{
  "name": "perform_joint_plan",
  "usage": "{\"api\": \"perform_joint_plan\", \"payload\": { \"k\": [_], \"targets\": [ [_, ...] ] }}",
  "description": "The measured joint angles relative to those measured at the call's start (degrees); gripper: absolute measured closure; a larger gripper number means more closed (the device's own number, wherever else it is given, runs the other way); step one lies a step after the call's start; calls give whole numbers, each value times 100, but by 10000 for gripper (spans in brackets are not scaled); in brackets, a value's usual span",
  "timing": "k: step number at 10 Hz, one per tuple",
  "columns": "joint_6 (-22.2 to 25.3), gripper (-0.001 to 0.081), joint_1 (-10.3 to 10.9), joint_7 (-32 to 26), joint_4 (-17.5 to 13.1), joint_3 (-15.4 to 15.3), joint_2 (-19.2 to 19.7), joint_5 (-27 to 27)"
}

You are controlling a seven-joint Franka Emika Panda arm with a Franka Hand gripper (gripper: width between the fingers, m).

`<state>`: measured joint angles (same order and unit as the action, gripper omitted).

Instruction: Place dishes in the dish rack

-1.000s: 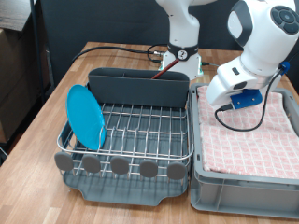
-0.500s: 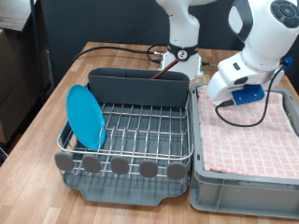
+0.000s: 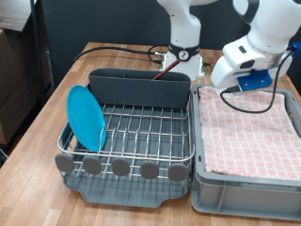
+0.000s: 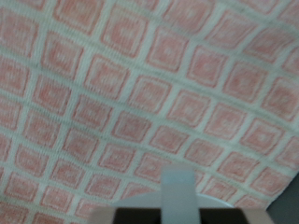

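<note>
The light-blue plate (image 3: 87, 118) stands on edge in the dish rack (image 3: 132, 132), at the exterior view's left side of the wires. The rack's tall grey utensil compartment (image 3: 139, 87) lies along its far side, and grey round discs (image 3: 120, 168) line its near edge. My gripper (image 3: 229, 81) hangs above the far left corner of the grey bin with the pink checked cloth (image 3: 249, 132). The wrist view shows that cloth (image 4: 140, 93), my gripper's fingers, a white rim and a bit of the grey bin. The white mug is in my gripper, and a brown handle sticks out of the utensil compartment.
The rack and the bin (image 3: 246, 193) stand side by side on a wooden table (image 3: 38, 141). The robot's base (image 3: 183, 56) and dark cables (image 3: 113, 49) are behind the rack. A blue part (image 3: 252, 81) and a black cable hang from the hand.
The hand has risen and moved towards the exterior view's top right, away from the cloth in the bin. The plate and rack have not moved.
</note>
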<state>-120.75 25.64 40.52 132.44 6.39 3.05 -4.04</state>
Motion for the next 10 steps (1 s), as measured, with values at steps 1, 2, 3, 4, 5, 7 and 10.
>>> {"api": "perform_joint_plan", "payload": {
  "k": [1, 2, 3, 4, 5, 7, 10],
  "targets": [
    [-174, 734, 0, 152, -4, 41, -102, -195],
    [-398, 734, -2, 285, -14, 94, -191, -409],
    [-636, 734, -4, 307, -37, 163, -260, -558],
    [-749, 734, -4, 307, -43, 199, -304, -621],
    [-691, 734, -1, 306, -42, 197, -293, -606],
    [-682, 734, -2, 664, -55, 219, -285, -723],
    [-656, 734, -24, 783, -253, 429, -270, -726]
  ]
}}
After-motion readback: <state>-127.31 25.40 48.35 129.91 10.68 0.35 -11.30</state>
